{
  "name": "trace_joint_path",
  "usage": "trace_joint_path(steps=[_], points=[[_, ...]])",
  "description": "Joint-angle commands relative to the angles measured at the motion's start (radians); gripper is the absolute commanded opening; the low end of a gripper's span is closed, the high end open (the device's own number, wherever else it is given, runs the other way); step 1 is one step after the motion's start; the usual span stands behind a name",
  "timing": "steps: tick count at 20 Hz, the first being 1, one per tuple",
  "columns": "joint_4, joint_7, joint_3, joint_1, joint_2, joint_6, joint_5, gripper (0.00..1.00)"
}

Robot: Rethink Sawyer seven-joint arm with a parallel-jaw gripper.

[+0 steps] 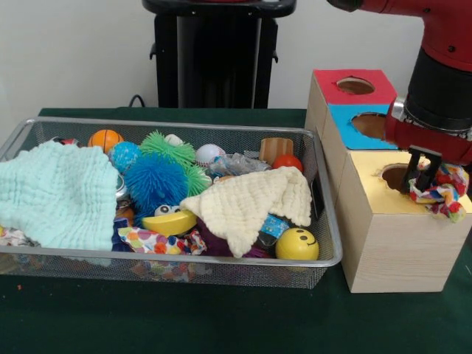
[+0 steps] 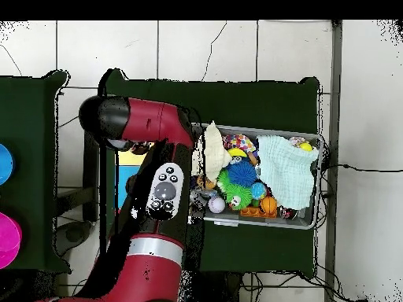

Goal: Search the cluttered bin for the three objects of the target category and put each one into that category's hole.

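Yellow marks the top of the nearest box section (image 1: 383, 203) at the right of the front frame, and its hole (image 1: 398, 175) is where the end effector (image 1: 422, 177) hangs, clenched on a multicoloured rag (image 1: 442, 190) that bunches out to the right of the fingers and drapes toward the box's right edge. The rag, by the look of it the task's thing, sits beside the hole, not over it, so the step in hand appears to be the drop, and it is not yet lined up cleanly. A good drop would bring the cloth's bulk over the opening and low enough that the loose tails fall inside instead of catching on the rim or sliding off the yellow top; soft fabric tends to snag, so letting go with the bundle centred in the hole seems safer than letting go from the side. The red (image 1: 354, 86) and blue (image 1: 369, 124) holes lie farther up the frame and should be left alone. At the left, the mesh bin (image 1: 324, 254) on the green bench (image 1: 221, 317) holds a pale blue cloth (image 1: 55, 195), a cream cloth (image 1: 247, 206), a blue spiky ball (image 1: 153, 181) and a smiley ball (image 1: 297, 244); similar patterned scraps (image 1: 151, 241) show near its front edge. In the overhead view the arm (image 2: 153, 130) hides the box and the grasp.
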Motion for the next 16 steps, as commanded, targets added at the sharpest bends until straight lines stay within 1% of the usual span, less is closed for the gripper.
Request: trace_joint_path(steps=[1, 7, 10, 11, 12, 15, 16], points=[[0.114, 0.251, 0.075, 0.014, 0.075, 0.196, 0.009, 0.00], [0.144, 0.246, 0.050, 0.021, 0.043, 0.218, -0.001, 0.00], [0.124, 0.272, 0.032, 0.031, 0.059, 0.224, -0.008, 0.00], [0.126, 0.269, 0.030, 0.031, 0.063, 0.211, -0.011, 0.00], [0.114, 0.269, 0.038, 0.026, 0.084, 0.197, -0.007, 0.00], [0.122, 0.241, 0.062, 0.014, 0.119, 0.095, 0.000, 0.00], [0.120, 0.244, 0.065, 0.016, 0.129, 0.076, 0.002, 0.00]])
